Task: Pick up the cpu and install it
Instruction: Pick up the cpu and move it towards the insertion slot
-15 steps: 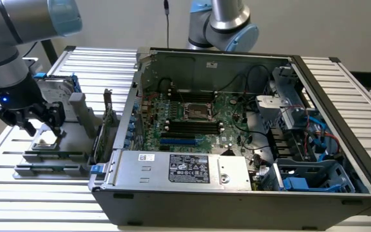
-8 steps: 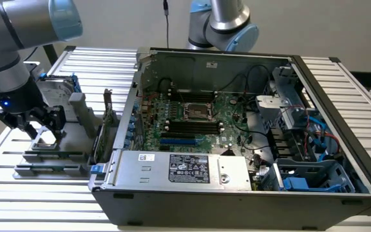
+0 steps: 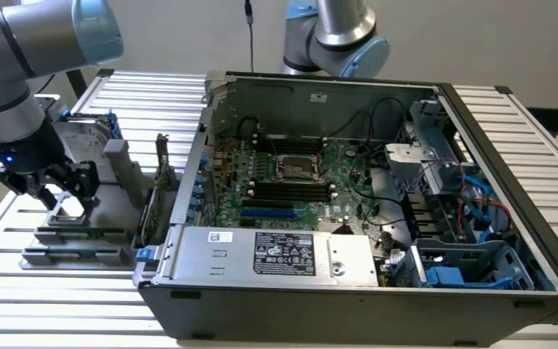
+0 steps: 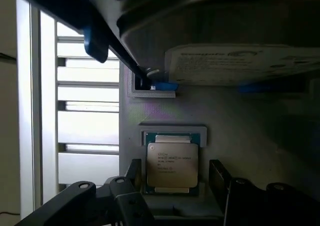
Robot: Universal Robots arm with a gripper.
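The cpu (image 4: 171,164), a small square chip with a silvery printed top and a green rim, lies flat in a recess of a grey holder (image 4: 240,126). My gripper (image 4: 175,178) is open, with one dark finger (image 4: 133,172) on each side of the chip and a gap between the fingers and its edges. In the exterior view the gripper (image 3: 67,202) hangs low over the cpu (image 3: 69,211) at the exterior view's left, beside the open computer case (image 3: 357,291). The motherboard's empty socket (image 3: 296,169) sits in the middle of the case.
A silver hard drive in a blue frame (image 3: 85,138) stands upright just behind the gripper. Memory sticks (image 3: 75,234) lie in slots in front of it. A second arm (image 3: 342,36) rises behind the case. The slatted metal table (image 3: 66,305) extends on both sides.
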